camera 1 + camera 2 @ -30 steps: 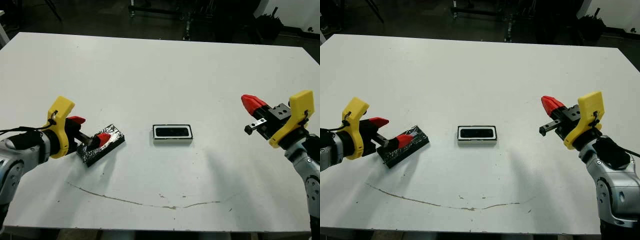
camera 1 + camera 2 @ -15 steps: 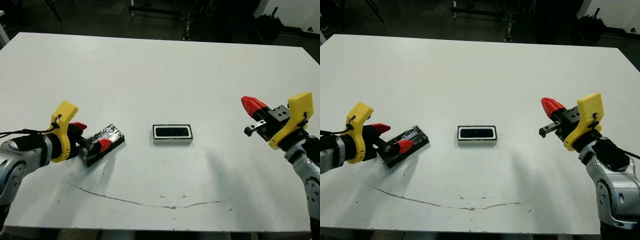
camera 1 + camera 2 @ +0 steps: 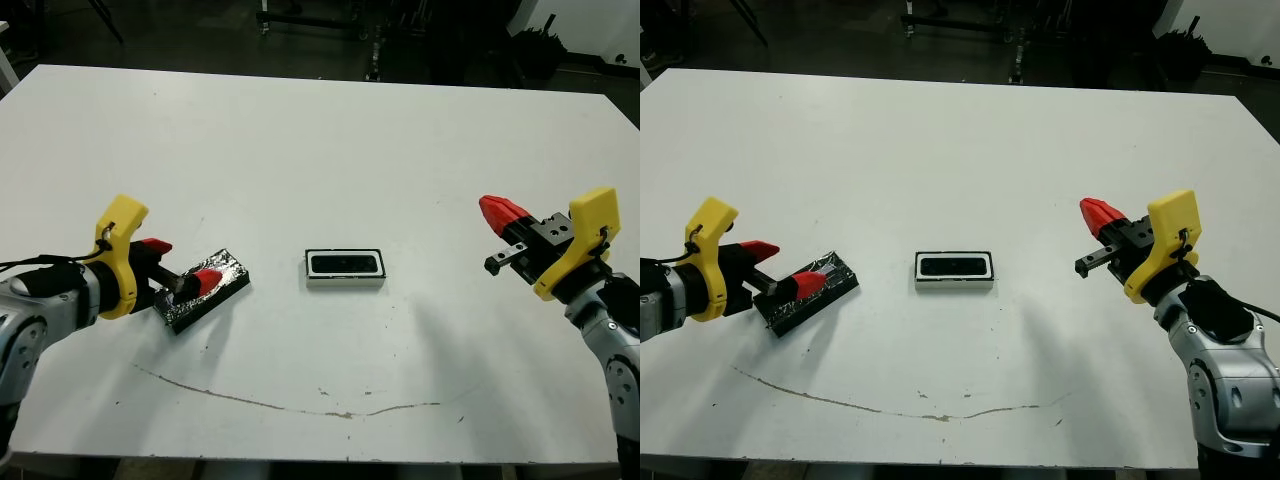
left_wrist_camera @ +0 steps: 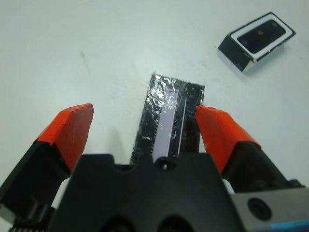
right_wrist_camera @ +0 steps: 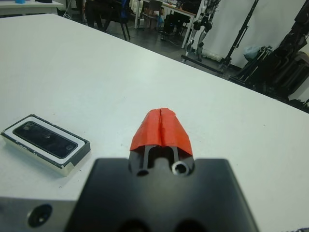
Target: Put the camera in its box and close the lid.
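Now my left gripper (image 4: 145, 126) is spread around the lid (image 4: 169, 121); camera (image 3: 345, 264) sits in the box (image 3: 345, 283) at centre; my right gripper (image 5: 161, 126) is pressed together, far right.

Near end of the lid (image 4: 168, 123) hidden behind the left gripper's (image 4: 145, 128) black body.

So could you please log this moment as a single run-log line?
camera: in box | lid: on table, off box | left tool: open, straddling lid | right tool: shut, empty
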